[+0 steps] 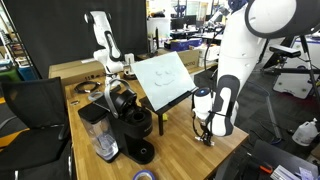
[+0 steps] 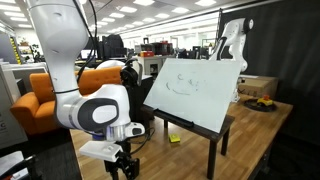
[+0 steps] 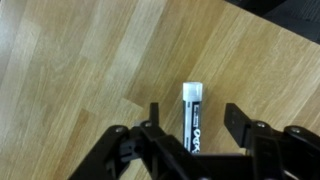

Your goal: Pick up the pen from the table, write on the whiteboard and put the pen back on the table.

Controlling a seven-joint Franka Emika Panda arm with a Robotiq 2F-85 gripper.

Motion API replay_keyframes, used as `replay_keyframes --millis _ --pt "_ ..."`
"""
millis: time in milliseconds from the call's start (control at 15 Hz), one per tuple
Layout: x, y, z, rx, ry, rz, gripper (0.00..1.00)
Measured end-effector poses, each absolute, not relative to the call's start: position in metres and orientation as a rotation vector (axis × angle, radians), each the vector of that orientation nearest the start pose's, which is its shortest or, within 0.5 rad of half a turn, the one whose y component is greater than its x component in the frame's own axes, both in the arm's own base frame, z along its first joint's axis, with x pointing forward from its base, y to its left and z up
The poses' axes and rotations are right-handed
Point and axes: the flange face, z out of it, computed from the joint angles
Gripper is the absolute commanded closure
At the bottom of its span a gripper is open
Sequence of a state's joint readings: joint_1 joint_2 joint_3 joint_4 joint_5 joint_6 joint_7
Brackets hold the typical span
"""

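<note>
In the wrist view the pen, dark with white lettering and a whitish cap, lies on the light wooden table. My gripper is open, with one finger on each side of the pen and a gap to each. In the first exterior view the gripper is low over the table's near edge. The pen is too small to see there. The whiteboard stands tilted on its black stand, with faint marks on it.
A black coffee machine and a clear jug stand beside the whiteboard. A cardboard box and a second white arm are at the table's far end. A small yellow object lies under the board.
</note>
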State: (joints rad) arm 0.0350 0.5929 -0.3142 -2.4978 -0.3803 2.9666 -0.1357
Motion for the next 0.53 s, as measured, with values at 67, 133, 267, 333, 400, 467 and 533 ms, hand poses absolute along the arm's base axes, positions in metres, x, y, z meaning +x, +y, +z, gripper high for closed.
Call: replay_keyframes --millis 67,133,267,333,400,467,533 --pt "0.407 -0.116 0.062 -3.288 -0.464 0.272 0.00" --pt "0.407 -0.114 0.064 -3.289 -0.468 0.259 0.00" --pt "0.405 -0.110 0.071 -3.289 -0.475 0.231 0.00" --pt "0.404 -0.108 0.077 -3.288 -0.477 0.216 0.00" --pt "0.403 -0.106 0.083 -3.287 -0.476 0.199 0.00" --pt "0.402 -0.104 0.092 -3.287 -0.472 0.177 0.00" --pt "0.402 -0.102 0.101 -3.285 -0.465 0.149 0.00"
